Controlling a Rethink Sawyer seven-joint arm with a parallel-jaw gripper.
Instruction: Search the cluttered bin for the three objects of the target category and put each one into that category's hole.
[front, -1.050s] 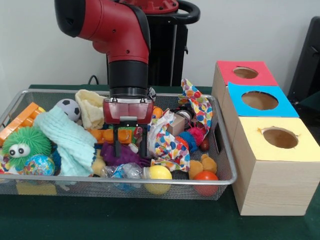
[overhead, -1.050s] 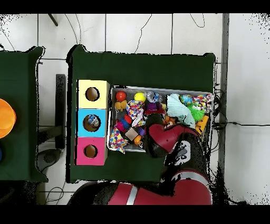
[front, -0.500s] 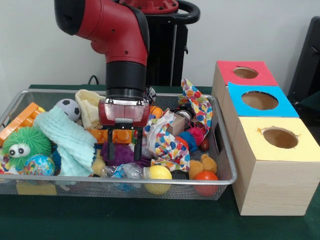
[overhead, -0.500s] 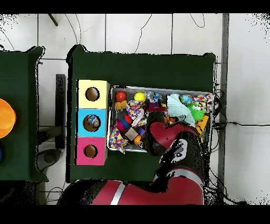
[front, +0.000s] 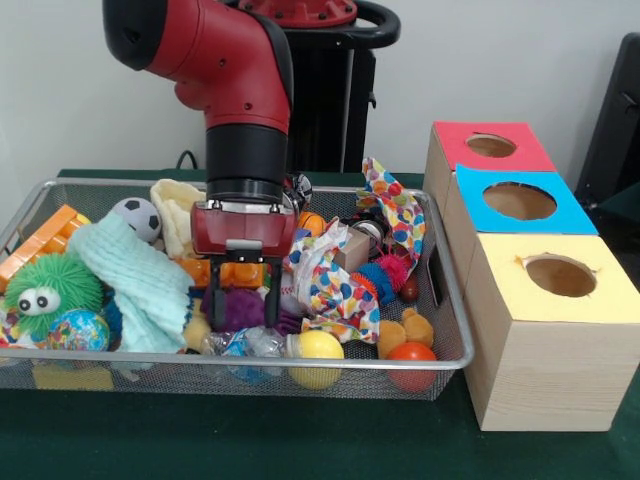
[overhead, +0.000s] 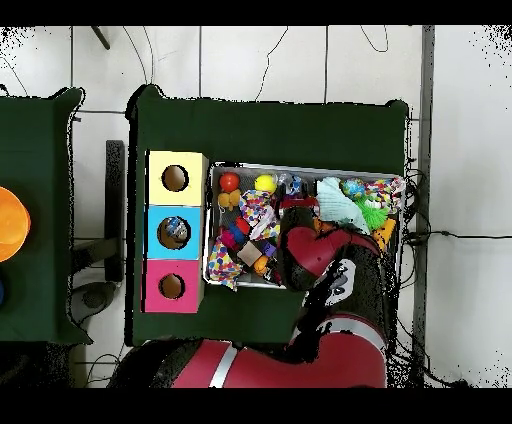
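Green-covered desk (front: 300, 440): wire-mesh bin (front: 440, 340) crammed with toys and cloths, three wooden boxes just beside it, topped yellow (front: 600, 295), blue (front: 560, 215) and red (front: 525, 150), one hole each. Pincer (front: 243, 308): open, fingers down astride a purple toy (front: 240, 310) mid-bin, in front of orange bricks (front: 215, 270).
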